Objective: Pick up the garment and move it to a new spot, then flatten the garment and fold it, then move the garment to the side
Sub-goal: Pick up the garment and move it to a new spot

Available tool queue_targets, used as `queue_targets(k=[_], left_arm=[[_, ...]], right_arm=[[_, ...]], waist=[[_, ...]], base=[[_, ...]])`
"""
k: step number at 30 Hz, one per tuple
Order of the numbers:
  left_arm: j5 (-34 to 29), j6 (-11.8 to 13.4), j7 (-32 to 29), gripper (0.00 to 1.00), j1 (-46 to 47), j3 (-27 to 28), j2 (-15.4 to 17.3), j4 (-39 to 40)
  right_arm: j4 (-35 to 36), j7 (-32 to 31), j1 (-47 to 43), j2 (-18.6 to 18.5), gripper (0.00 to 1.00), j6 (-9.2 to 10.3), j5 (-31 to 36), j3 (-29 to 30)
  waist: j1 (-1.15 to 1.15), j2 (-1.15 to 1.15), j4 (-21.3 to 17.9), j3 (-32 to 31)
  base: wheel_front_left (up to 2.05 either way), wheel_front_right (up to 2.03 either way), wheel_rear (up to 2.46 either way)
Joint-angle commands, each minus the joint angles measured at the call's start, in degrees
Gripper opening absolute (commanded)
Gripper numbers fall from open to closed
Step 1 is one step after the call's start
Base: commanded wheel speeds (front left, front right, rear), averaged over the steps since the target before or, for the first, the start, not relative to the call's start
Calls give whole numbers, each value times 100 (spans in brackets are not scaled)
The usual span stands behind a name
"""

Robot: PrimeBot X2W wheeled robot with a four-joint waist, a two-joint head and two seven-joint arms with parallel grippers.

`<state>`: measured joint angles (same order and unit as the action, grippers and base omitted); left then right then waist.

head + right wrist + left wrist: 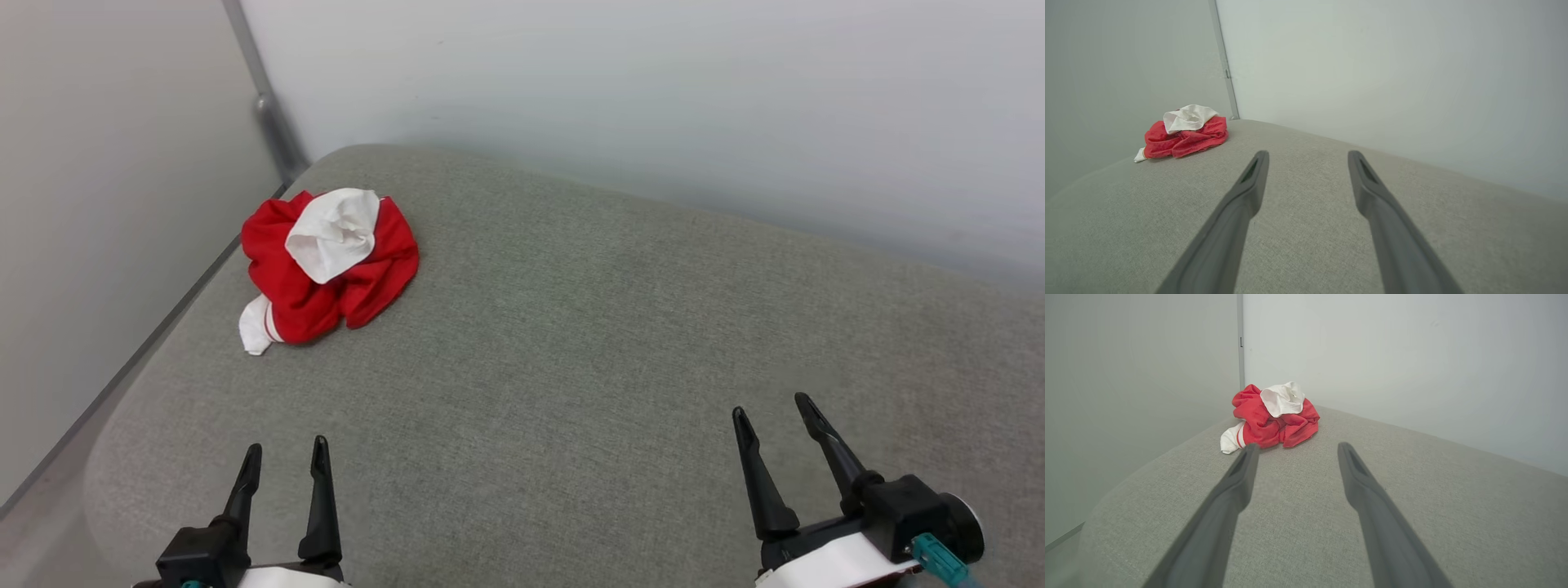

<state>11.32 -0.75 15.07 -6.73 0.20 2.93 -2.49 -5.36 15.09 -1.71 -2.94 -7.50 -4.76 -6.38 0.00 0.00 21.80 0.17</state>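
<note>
Left gripper [286, 443] and right gripper [771, 404]: both splayed wide, empty, parked over grey cushion [571, 327], seemingly ready to reach. Red shirt [326, 261]: crumpled heap near cushion's far left corner, well apart, awaiting pickup.

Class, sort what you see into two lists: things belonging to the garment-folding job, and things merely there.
Job: crumpled garment; left pincer, open; right pincer, open.
Merely there: grey padded surface; pale walls; metal corner strip.
</note>
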Motion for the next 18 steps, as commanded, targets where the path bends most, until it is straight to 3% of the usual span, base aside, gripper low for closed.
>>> queue_targets(k=[1,18], left_arm=[[28,18,15,100,43,-11,-5,4],[-53,-28,16,100,23,-61,-5,30]], right_arm=[[1,13,16,11,100,2,-1,-14],[-51,13,44,11,100,2,-13,-67]], waist=[[0,0,126,22],[0,0,363,-12]], base=[[0,0,0],[0,0,0]])
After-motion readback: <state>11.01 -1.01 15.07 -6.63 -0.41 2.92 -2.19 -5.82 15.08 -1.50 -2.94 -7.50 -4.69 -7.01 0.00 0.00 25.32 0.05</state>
